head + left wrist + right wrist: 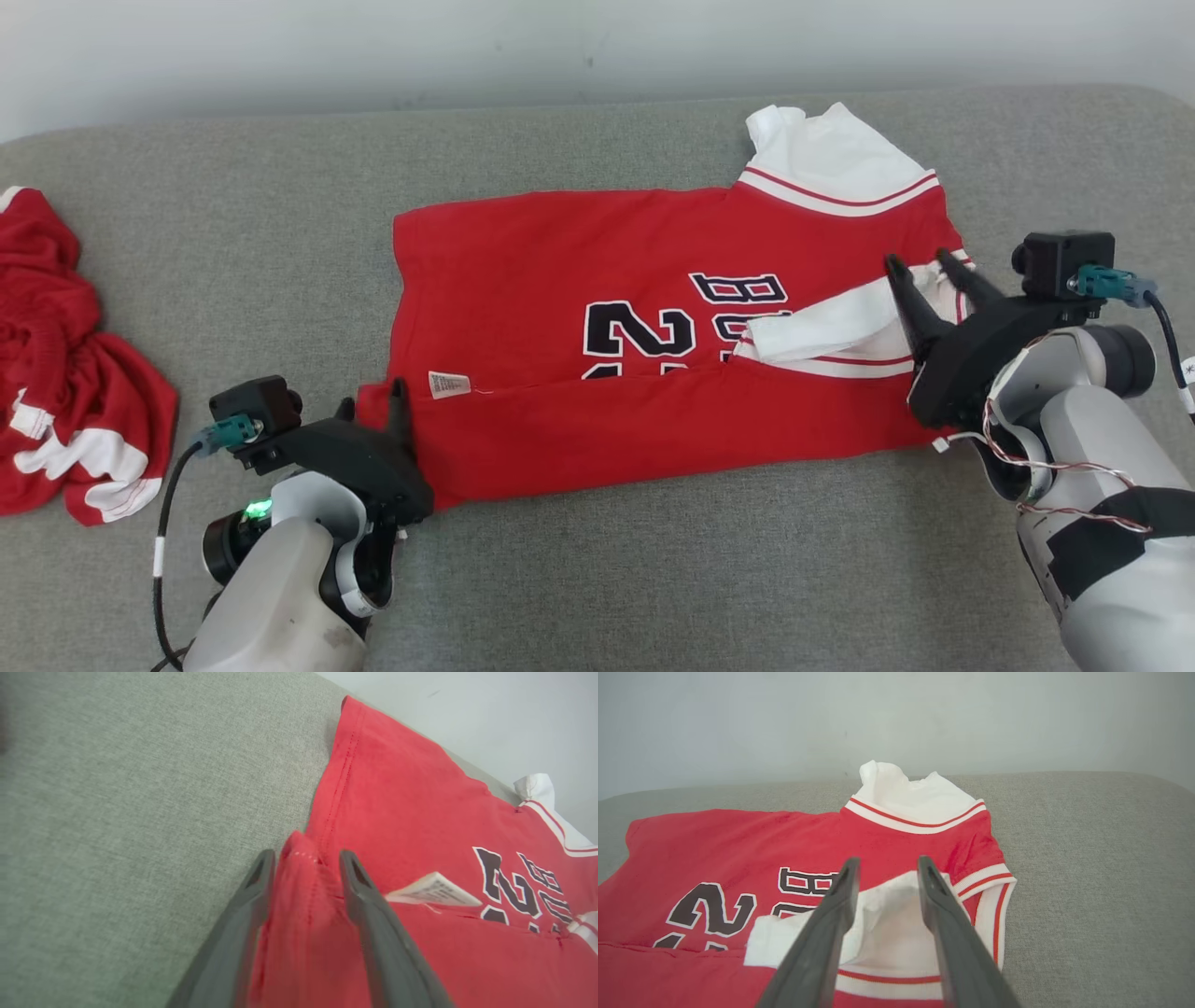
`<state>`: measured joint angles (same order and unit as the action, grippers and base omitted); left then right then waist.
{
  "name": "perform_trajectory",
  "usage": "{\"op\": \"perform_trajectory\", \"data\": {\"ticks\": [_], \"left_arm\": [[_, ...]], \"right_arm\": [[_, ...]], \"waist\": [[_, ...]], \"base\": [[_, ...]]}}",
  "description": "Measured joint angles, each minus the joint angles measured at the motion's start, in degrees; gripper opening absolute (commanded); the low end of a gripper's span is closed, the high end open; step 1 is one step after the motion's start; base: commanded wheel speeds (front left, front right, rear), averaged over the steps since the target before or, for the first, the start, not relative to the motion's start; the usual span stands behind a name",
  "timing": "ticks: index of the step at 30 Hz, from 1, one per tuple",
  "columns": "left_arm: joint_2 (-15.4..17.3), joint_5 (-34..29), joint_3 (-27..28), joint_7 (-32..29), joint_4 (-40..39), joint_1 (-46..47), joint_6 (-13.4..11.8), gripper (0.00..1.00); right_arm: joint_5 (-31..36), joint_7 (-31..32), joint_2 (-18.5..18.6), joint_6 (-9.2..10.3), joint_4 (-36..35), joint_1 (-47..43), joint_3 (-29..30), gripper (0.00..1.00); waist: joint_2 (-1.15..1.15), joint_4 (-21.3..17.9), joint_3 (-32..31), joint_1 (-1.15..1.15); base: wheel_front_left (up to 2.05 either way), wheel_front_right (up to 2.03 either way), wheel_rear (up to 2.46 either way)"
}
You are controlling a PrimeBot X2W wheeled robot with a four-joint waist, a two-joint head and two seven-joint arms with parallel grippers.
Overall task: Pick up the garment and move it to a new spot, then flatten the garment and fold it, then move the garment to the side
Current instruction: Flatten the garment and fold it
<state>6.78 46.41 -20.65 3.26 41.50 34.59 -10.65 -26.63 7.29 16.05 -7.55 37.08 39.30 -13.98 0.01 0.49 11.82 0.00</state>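
A red jersey [597,271] lies spread across the middle of the grey desk [233,233], hem toward the robot's left and neck end toward its right. The near long edge is folded up over the body, so a red flap [653,429] covers the lower part of the black number [644,331]. A white label [449,384] sticks out at the flap's edge near the hem. The white far sleeve [826,149] juts out at the far right corner, toward the wall [560,47]. The near sleeve [822,336], white with red stripes, lies folded in over the chest and points toward the number.

The left hand [372,399] sits at the jersey's near left corner. In the left wrist view its fingers [373,914] stand apart with the corner's raised fold between them. The cloth looks slack rather than squeezed, so the hand is wide and grips nothing.

The right hand [920,261] is at the jersey's right end, over the near sleeve beside the striped trim. In the right wrist view its two fingers [943,914] are spread, and the white cloth lies loose below and between them, not pinched. This hand is wide too.

At the desk's left edge, well apart from the jersey, lies a crumpled red and white heap [65,373] of cloth.
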Motion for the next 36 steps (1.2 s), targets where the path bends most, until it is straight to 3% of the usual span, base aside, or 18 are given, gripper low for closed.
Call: {"op": "perform_trajectory", "data": {"ticks": [8,11,17,25,36], "left_arm": [[1.4,-3.0,-2.1,6.2,0.9,-1.6,1.2,1.0],[3.3,-7.6,-5.0,9.2,-1.0,-3.7,1.1,1.0],[4.8,-13.1,-9.0,10.7,-5.6,-10.0,-2.4,1.0],[5.9,-15.4,-10.3,9.0,-5.7,-11.1,-6.5,1.0],[5.9,-16.2,-12.4,5.8,-4.5,-7.8,-6.4,1.0]], "right_arm": [[-0.9,-5.4,0.1,0.0,-1.2,0.3,0.5,1.0],[-1.4,-3.0,0.9,0.0,-1.5,-2.5,2.2,1.0],[-0.4,7.9,1.5,0.0,-2.4,-11.0,6.8,1.0],[4.1,12.7,-2.0,0.0,-4.9,-13.9,13.4,1.0],[13.8,14.6,-6.0,0.0,-1.5,-9.1,20.0,1.0]], "waist": [[0.0,0.3,-1.9,0.0],[0.0,0.4,-3.0,-0.01],[-0.01,0.3,-4.6,-0.02],[-0.01,-0.9,-3.6,-0.01],[-0.01,-1.3,0.1,0.0]], "base": [[0.0,0.0,0.0],[0.0,0.0,0.0],[0.0,0.0,0.0],[0.0,0.0,0.0],[0.0,0.0,0.0]]}}
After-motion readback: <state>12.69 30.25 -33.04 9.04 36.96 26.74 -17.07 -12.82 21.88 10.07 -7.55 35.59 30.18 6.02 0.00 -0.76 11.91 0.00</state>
